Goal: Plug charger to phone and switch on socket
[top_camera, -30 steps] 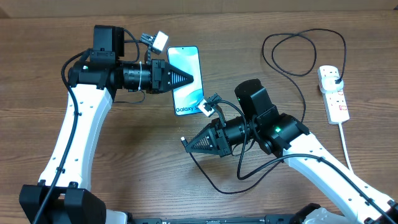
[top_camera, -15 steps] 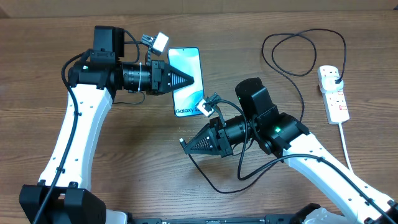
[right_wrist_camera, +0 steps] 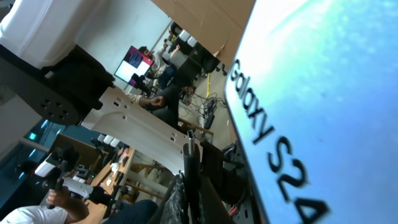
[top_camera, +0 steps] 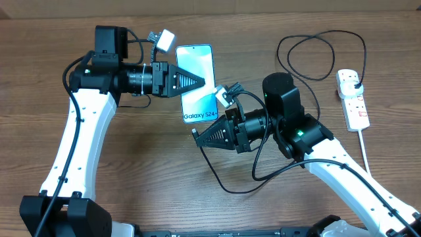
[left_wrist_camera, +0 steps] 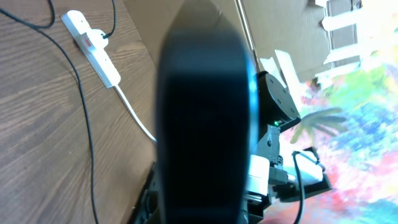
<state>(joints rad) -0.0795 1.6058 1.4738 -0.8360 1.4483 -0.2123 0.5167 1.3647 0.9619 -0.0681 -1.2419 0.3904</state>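
Alignment matters: left gripper (top_camera: 200,81) clamps phone (top_camera: 199,105), right gripper (top_camera: 196,134) pinches charger (top_camera: 356,82) at its tip, so we square tip w/ phone's lower edge before pushing.

You find the phone (top_camera: 198,83) at the back middle of the worktop (top_camera: 151,171), the socket (top_camera: 352,99) far right, and the charger (top_camera: 278,54) looping between them.

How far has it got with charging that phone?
Done: the charger is plugged into the socket. In hand: left gripper holds the phone, right gripper holds the charger's tip just short of it. Left: push the tip in, then switch the socket on.
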